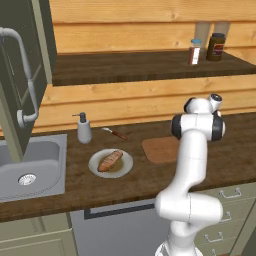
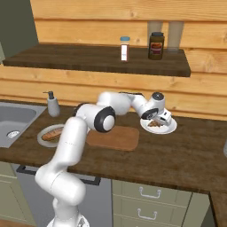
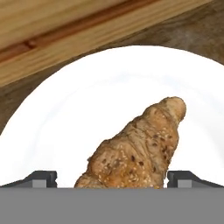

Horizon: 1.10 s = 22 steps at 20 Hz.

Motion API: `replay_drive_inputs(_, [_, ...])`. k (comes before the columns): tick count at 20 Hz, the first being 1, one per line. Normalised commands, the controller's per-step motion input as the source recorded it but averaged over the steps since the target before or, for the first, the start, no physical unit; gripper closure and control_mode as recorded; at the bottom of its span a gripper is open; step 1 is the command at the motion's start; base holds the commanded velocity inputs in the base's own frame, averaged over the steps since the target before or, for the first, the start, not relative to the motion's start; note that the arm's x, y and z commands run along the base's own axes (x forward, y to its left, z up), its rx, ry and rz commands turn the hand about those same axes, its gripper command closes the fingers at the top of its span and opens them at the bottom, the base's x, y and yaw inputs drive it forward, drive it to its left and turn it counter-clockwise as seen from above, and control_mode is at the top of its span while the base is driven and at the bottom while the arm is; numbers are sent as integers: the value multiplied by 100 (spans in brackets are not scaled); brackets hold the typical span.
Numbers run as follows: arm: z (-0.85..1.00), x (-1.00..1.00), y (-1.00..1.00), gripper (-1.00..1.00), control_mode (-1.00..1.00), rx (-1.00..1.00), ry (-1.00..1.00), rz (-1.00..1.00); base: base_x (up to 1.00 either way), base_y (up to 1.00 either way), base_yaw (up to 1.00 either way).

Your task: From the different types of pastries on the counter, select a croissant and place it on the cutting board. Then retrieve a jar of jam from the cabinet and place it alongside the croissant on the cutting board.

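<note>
Spanning the croissant: the gripper is held spread wide, one dark square fingertip seen on each side of the pastry, with no contact visible.
Croissant: a tapered, ridged, golden-brown croissant flecked with pale seeds is seen lying on a smooth round white plate, between the spread fingers.
Counter: the plate is set on the dark brown wood-grain counter, to the right of the cutting board.
Cutting board: the flat light-brown cutting board, rectangular with rounded corners, is seen bare, just left of the croissant's plate and apart from it.
Second plate: an elongated tan bread roll is carried on another round white plate, between the board and the grey inset sink.
Behind: a pale soap dispenser is stood near the sink.
Upper shelf: a blue-capped bottle and a squat dark brown jar are stood on a dark wooden ledge against light plank walling.
</note>
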Motion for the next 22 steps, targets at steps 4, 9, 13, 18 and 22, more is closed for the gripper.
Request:
replay_drive_inputs(4, [-13,28,-15,-100,-100,0,0,-4,0,0,0])
replay_drive_inputs(9, [-31,10,-14,100,-100,0,0,-7,0,0,0])
replay_drive_inputs(13, [2,1,0,100,-100,2,-1,-4,0,0,0])
replay_drive_inputs(18, [61,-22,0,100,-100,11,-13,-1,0,0,0])
replay_drive_inputs(22, [31,-79,10,100,-100,10,-20,0,0,0,0])
